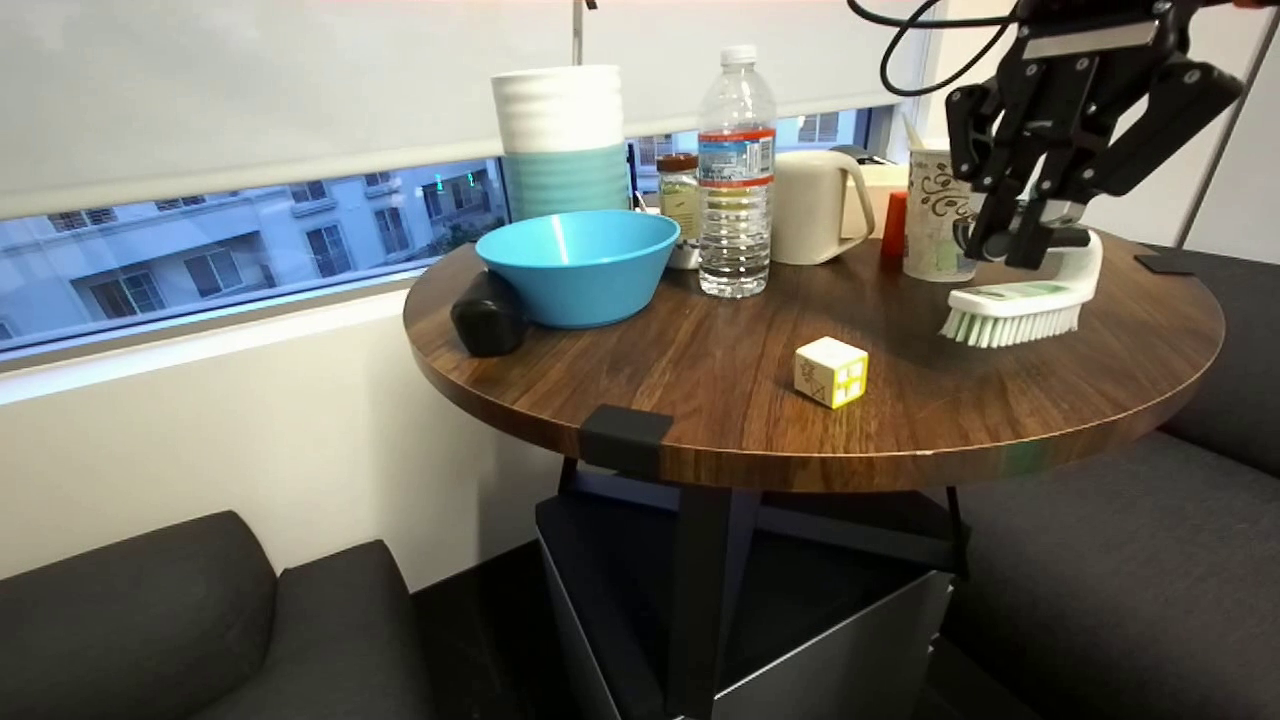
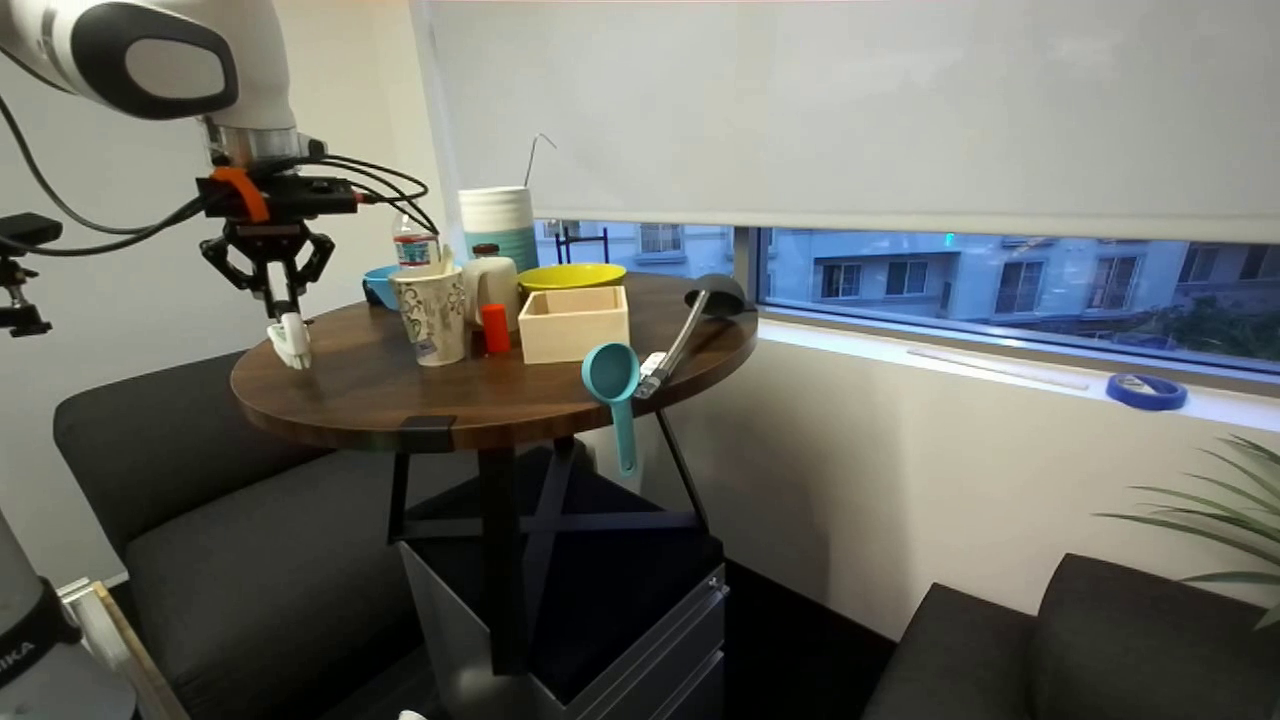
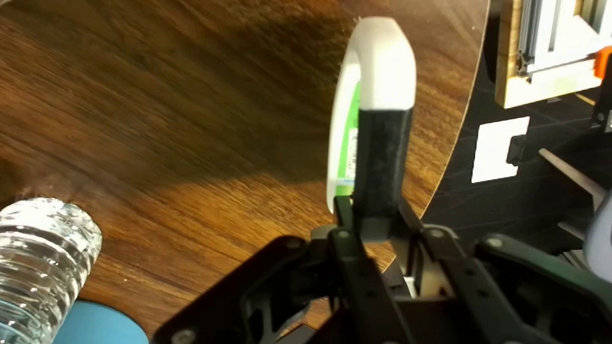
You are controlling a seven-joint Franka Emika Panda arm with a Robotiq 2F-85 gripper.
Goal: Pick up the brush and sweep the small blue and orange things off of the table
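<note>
A: Exterior view: black two-fingered gripper, what state?

B: Fingers drawn narrow, clasping the black grip of one pale-bristled white plastic scrub brush. Brush below the fingertips, bristle side down, over a round brown wood-grain table. Touching or just clear: cannot tell.

A: Long axis?

B: Near level, lying across this view. One pale, yellow-marked cube sits to the view's left, nearer the camera.

A: Again in an exterior view: brush?

B: Nearly end-on, under the fingertips, near the table's rim. One scroll-printed white paper cup stands apart, to the view's right.

A: Wrist view?

B: Grip runs out from between the fingertips, pointing up the view; brush body doubles back beneath it, parallel. Table rim passes near, to the view's right.

A: Bearing on the coming move?

B: Judged: brush secured, release next. Any later stroke best goes crosswise to the long axis, toward that near rim, bristles pressed evenly. Pieces to be swept: cannot tell which.
</note>
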